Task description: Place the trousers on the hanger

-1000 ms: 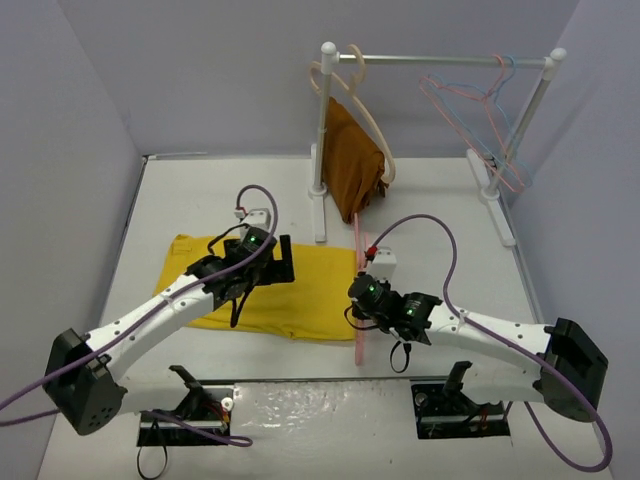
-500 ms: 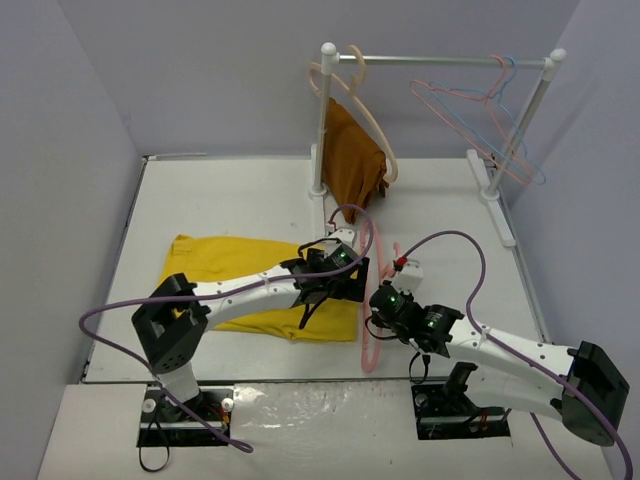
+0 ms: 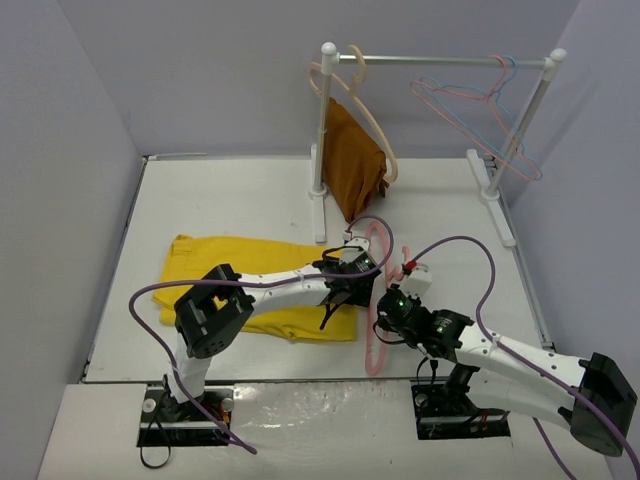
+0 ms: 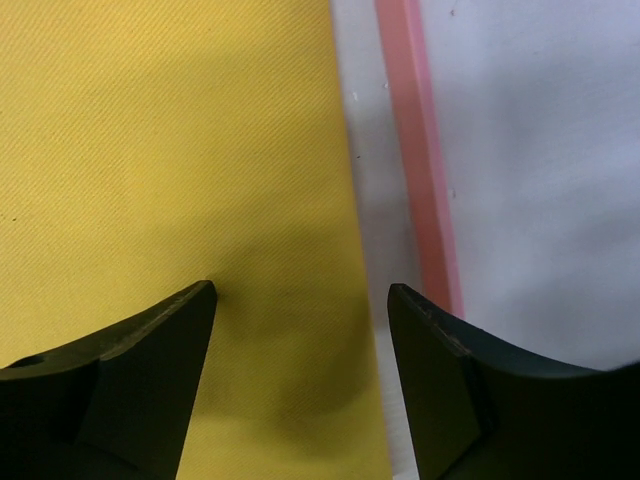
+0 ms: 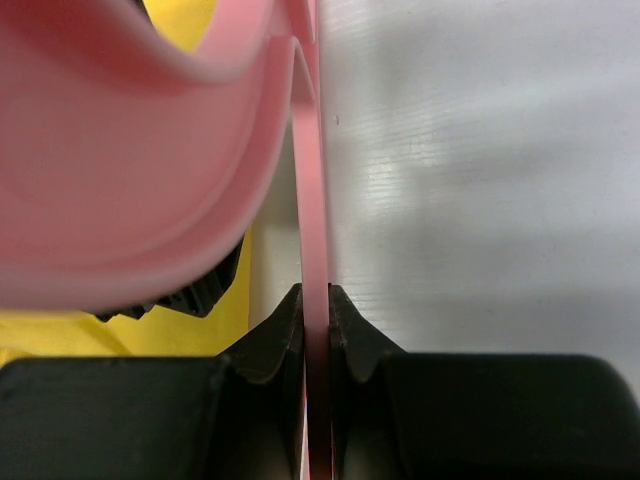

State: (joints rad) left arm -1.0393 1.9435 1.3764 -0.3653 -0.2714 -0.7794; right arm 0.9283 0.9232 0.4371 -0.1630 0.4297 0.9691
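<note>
Over the last second the left gripper (image 4: 300, 300) has crossed from mid-cloth to the right-hand edge of the trousers (image 4: 170, 150). Its jaws have narrowed but stand apart and grip nothing, so an edge pinch looks imminent. The right gripper (image 5: 315, 300) is clamped on the hanger (image 4: 412, 140), which lies just beside that edge. No containers are present; the rack (image 3: 450, 61) carries other hangers and a brown cloth (image 3: 352, 160).

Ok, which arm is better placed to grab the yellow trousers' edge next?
Left. The left gripper hangs open astride the edge of the trousers; the right gripper is shut on the hanger.
</note>
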